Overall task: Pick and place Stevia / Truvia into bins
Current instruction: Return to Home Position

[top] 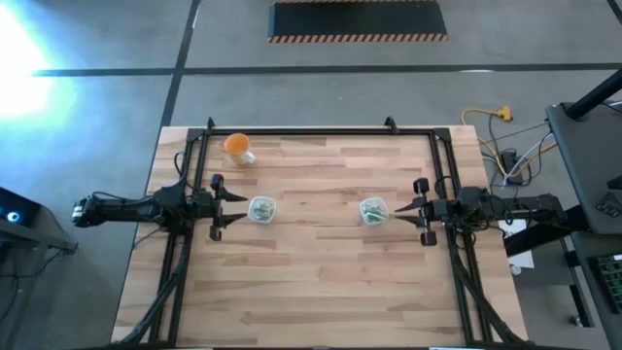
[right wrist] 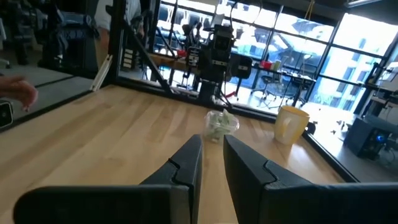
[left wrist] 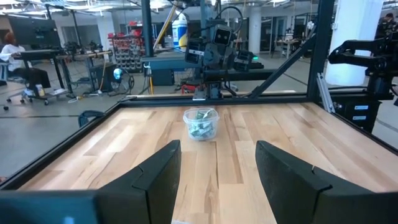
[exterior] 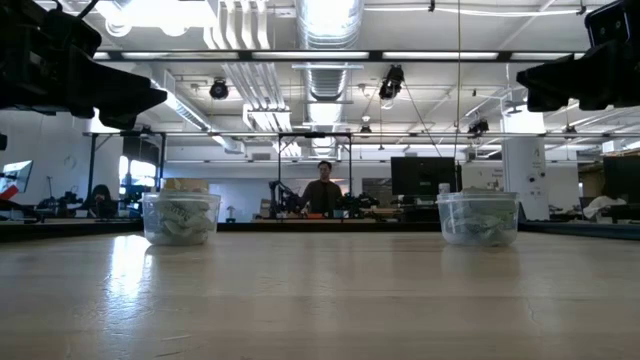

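Note:
Two clear bins stand upright on the wooden table, each holding pale green and white Stevia sachets. The left bin (top: 260, 209) (exterior: 181, 218) (right wrist: 221, 124) sits just in front of my left gripper (top: 231, 207) (left wrist: 217, 155), which hovers above the table, partly open. The right bin (top: 373, 211) (exterior: 479, 218) (left wrist: 201, 123) sits just in front of my right gripper (top: 413, 210) (right wrist: 212, 146), also raised, its fingers only a narrow gap apart. Neither gripper holds anything. I see no loose sachets on the table.
An orange cup (top: 238, 146) (right wrist: 289, 121) stands near the table's far left corner. A dark metal frame (top: 321, 131) runs around the tabletop. Bare wood lies between the two bins and toward the near edge. People show in the room beyond, one straight behind the table (exterior: 322, 190).

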You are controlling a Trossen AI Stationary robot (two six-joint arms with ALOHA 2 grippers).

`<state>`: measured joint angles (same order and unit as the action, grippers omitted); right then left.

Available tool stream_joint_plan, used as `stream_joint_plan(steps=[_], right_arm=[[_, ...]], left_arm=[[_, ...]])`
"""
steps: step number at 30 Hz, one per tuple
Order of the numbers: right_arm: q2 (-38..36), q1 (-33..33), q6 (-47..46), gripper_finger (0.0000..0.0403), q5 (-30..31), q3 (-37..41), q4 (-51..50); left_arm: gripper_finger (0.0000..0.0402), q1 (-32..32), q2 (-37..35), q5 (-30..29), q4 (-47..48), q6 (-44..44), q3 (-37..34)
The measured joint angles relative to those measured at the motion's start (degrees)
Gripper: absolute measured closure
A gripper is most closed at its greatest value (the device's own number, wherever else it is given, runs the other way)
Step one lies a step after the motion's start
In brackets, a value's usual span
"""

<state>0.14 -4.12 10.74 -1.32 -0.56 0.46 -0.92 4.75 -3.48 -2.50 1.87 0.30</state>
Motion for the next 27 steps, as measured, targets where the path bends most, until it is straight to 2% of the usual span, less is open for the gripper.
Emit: stream_joint_plan(steps=[27], right_arm=[[0.0, 0.0, -1.3, 0.0346, 0.0, 0.0, 0.0]], left_arm=[[0.0210, 0.1, 0.1, 0.0, 0.0, 0.0, 0.0]])
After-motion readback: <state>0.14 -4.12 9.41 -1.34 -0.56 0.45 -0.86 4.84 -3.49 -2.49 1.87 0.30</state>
